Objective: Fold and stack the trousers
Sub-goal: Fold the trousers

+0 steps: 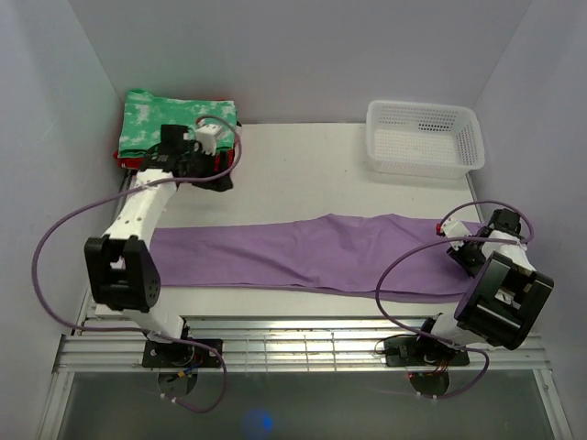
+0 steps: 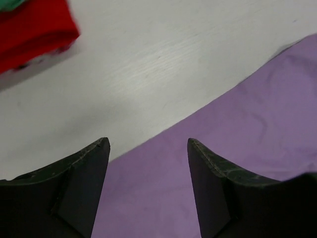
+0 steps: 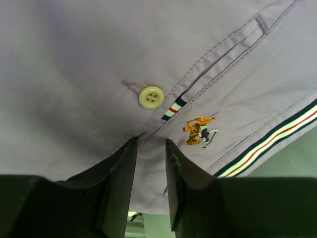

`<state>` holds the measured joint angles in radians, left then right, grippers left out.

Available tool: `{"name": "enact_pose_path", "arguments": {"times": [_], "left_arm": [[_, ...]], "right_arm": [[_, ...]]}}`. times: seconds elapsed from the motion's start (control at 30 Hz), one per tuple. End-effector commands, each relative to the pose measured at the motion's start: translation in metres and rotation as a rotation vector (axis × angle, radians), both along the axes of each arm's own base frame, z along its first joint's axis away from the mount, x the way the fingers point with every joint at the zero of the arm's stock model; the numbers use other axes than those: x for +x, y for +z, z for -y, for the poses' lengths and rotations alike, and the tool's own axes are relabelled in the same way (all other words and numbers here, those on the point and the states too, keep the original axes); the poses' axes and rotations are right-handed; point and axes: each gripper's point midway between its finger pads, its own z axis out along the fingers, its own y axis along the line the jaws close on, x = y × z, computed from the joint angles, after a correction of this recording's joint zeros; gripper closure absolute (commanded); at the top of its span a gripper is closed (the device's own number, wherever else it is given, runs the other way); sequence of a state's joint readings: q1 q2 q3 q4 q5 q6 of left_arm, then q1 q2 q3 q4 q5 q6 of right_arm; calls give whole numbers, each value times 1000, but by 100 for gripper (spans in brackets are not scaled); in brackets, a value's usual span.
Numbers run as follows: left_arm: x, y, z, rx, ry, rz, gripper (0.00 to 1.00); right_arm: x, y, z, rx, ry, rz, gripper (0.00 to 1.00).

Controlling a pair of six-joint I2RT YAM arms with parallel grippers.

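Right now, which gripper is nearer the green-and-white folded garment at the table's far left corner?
Left. The left gripper hovers open just beside the green-and-white folded garment, on its near side. The right gripper is across the table, opening just over the waistband end of the lavender trousers.

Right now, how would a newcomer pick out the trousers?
On the white table, a long flat strip runs across the near half: the trousers. They are plain lavender and spread out, unlike the folded green-and-white garment at the far left corner.
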<state>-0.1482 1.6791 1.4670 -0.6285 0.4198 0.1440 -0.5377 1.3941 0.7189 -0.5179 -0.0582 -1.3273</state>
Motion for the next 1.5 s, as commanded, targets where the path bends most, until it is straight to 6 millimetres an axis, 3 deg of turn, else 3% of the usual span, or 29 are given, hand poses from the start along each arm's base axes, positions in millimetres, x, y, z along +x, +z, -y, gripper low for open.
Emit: {"name": "enact_pose_path", "arguments": {"times": [0.0, 0.03, 0.07, 0.1, 0.2, 0.23, 0.3, 0.4, 0.5, 0.53, 0.57, 0.63, 0.67, 0.77, 0.8, 0.87, 0.97, 1.0, 1.1, 1.2, 1.47], "left_arm": [[-102, -44, -35, 108, -88, -229, 26], [-117, -54, -50, 138, -63, -270, 27], [-128, -62, -58, 157, -52, -293, 28], [-149, -84, -65, 169, -49, -358, 28], [-171, -109, -81, 187, -5, -437, 29], [-177, -127, -84, 195, 11, -488, 30], [-176, -145, -91, 230, 32, -523, 33], [-155, -170, -96, 255, 64, -557, 35], [-109, -180, -100, 273, 96, -532, 35], [-95, -181, -102, 280, 109, -521, 36], [-67, -170, -102, 276, 120, -468, 36], [-53, -170, -103, 265, 129, -490, 36], [-34, -153, -110, 239, 153, -447, 35], [-27, -121, -109, 185, 155, -405, 29], [-29, -103, -115, 176, 175, -378, 28], [-33, -90, -128, 178, 199, -354, 24], [-37, -69, -172, 180, 277, -298, 16], [-39, -64, -198, 185, 323, -280, 14], [-35, -57, -245, 201, 408, -252, 11], [-34, -73, -278, 214, 453, -284, 11], [-15, -115, -315, 293, 516, -292, 13]], "right_arm": [[-18, 12, -10, 83, -132, -61, 62], [-19, 18, -21, 141, -126, -65, 56], [-17, 25, -25, 164, -121, -58, 41], [-14, 34, -28, 176, -114, -42, 36], [-3, 54, -35, 199, -90, -8, 26], [0, 56, -38, 201, -81, -8, 25], [-4, 53, -46, 223, -68, -50, 25], [-8, 44, -59, 257, -52, -104, 26], [-6, 29, -68, 271, -56, -126, 29], [-4, 25, -70, 272, -60, -132, 30], [-3, 21, -69, 270, -82, -138, 32], [0, 8, -65, 264, -106, -160, 35], [0, 3, -64, 275, -128, -181, 36], [2, 0, -65, 283, -146, -188, 36], [4, 1, -63, 278, -149, -180, 36], [7, 4, -61, 268, -150, -164, 36], [12, 14, -59, 262, -149, -147, 35], [12, 16, -57, 251, -145, -143, 34], [12, 20, -53, 224, -122, -138, 32], [12, 23, -48, 189, -100, -132, 28], [14, 44, -50, 194, -94, -93, 23]]}}
